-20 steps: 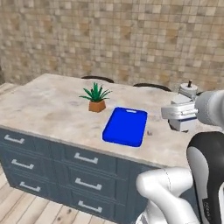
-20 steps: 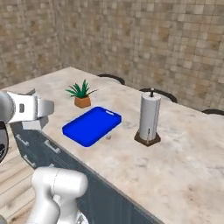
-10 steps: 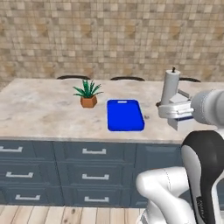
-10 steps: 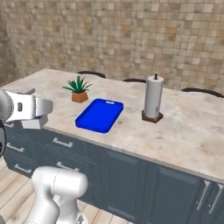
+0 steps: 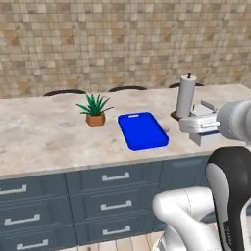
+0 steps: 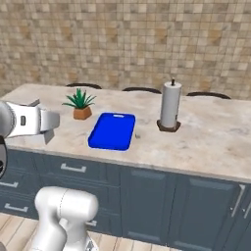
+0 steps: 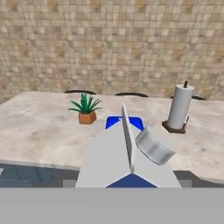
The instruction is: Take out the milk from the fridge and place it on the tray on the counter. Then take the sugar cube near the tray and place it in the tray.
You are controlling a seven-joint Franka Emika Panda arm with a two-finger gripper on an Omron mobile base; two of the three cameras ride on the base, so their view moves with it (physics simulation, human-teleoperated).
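The hand (image 5: pixel 203 128) sits at about 3 o'clock in the left base view, level with the worktop's front edge, and it is pinched on the milk (image 7: pixel 129 155), whose white gable top and ridge rise at 6 o'clock in the hand view with a sliver of blue at the base. In the left base view the carton's white and blue body (image 5: pixel 208 136) shows just under the hand, held clear of the worktop (image 5: pixel 44 137) and off to the 3 o'clock side of the tray. The tray (image 5: pixel 142 130) lies flat on the beige surface near its front edge, its long side running away from the robot, with nothing on it. A small potted plant (image 5: pixel 95 112) stands at the tray's 10 o'clock, apart from it, and a paper towel roll (image 5: pixel 186 96) on a dark stand rises at the tray's 2 o'clock, farther back. In the right base view the sugar cube (image 6: pixel 138 136) is a tiny pale speck on the worktop just off the tray's 3 o'clock edge, between the tray (image 6: pixel 113 130) and the towel stand (image 6: pixel 169 126); it is too small to tell more. Dark blue-grey drawers (image 5: pixel 109 190) with silver handles run below the worktop, and a tiled wall (image 5: pixel 122 44) stands behind it.
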